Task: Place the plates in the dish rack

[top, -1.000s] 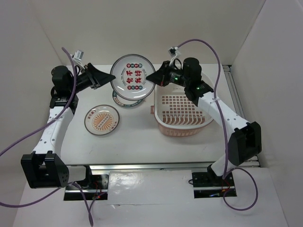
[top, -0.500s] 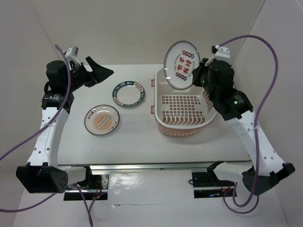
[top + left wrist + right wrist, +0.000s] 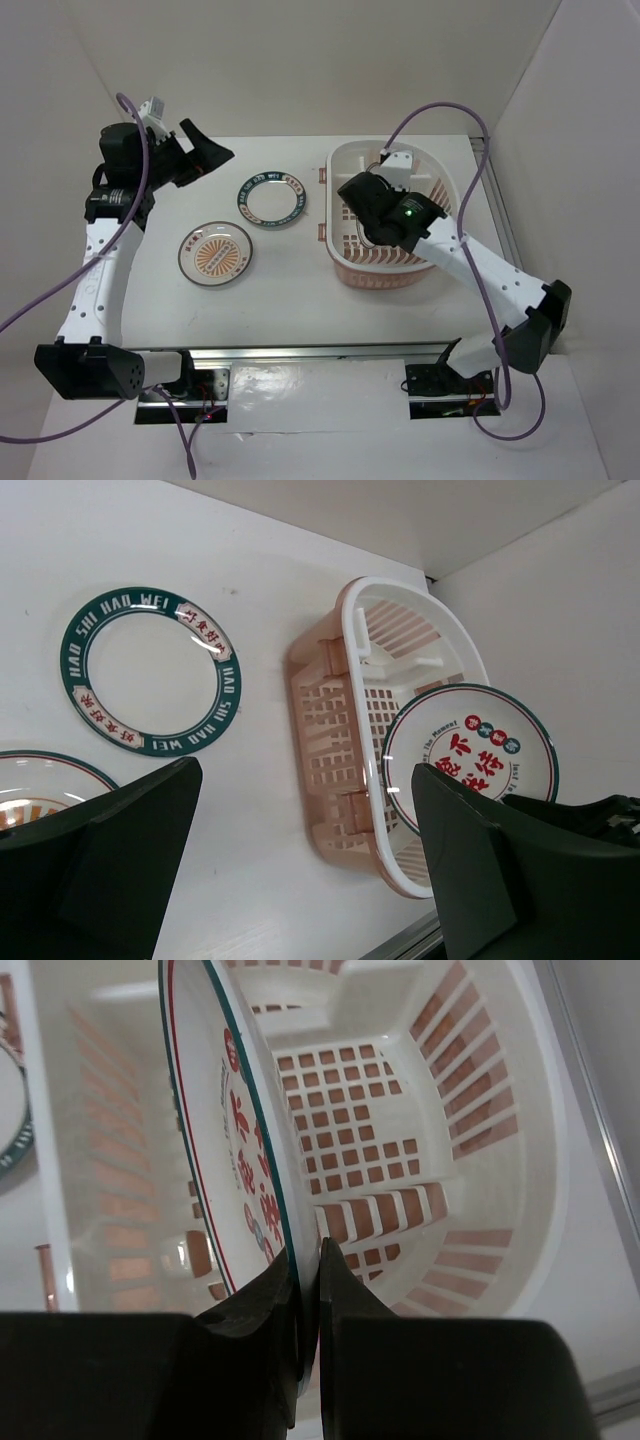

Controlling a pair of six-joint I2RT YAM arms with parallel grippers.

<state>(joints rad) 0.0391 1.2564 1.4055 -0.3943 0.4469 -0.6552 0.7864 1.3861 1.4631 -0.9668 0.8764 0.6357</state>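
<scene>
Left wrist: three plates (image 3: 150, 670), one rack (image 3: 335, 715)

Red-marked white plate (image 3: 240, 1160); green-rimmed white plate (image 3: 270, 200); orange sunburst plate (image 3: 215, 252); white-peach rack (image 3: 330, 740).

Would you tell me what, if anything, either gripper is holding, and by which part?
The right gripper pinches the red-marked plate by its rim; the left gripper holds nothing.

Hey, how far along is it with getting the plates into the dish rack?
Done: nothing released yet. In hand: the right gripper pinches the red-marked white plate by its rim, on edge above the white slotted oval rack. To go: the green-rimmed plate and orange sunburst plate lie on the table, near the open left gripper.
</scene>
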